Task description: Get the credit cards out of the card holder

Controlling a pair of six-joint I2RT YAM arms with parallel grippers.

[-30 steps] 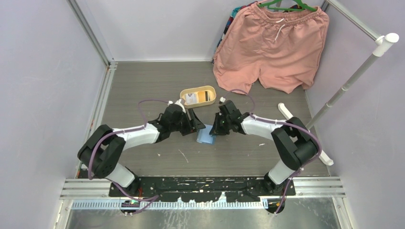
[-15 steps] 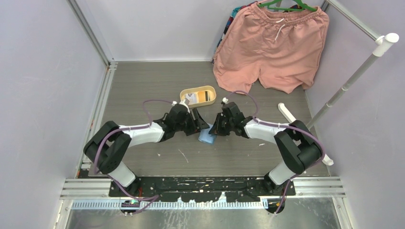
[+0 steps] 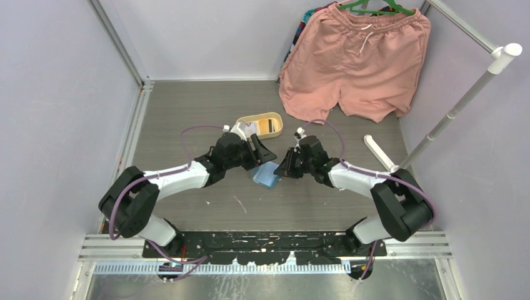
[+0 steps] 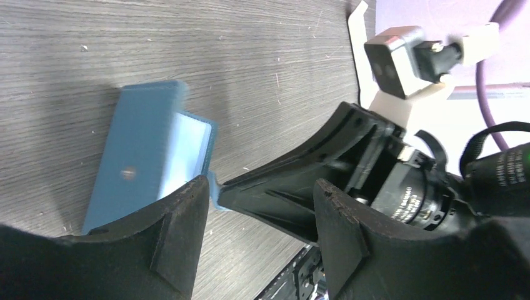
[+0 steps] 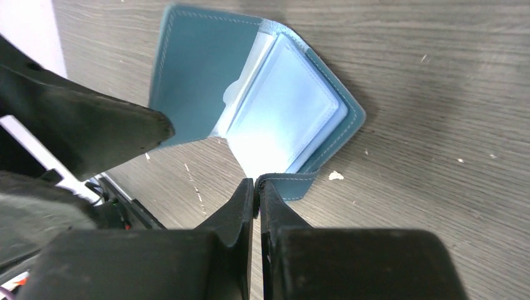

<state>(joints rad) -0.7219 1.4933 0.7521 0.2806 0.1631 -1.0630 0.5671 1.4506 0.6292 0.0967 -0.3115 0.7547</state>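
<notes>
The card holder lies splayed open on the wood-grain table, its soft, stitched teal flap pinched at one corner by the clenched right gripper. The left gripper, spread and holding nothing, hovers at the holder's opposite side. It is free to reach for the pale glossy sleeves (no credit cards show in them), so the pull probably falls to it.

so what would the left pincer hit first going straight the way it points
Most likely the right pincer, shut on the edge of the small teal-blue bifold wallet; depth is hard to judge.
</notes>
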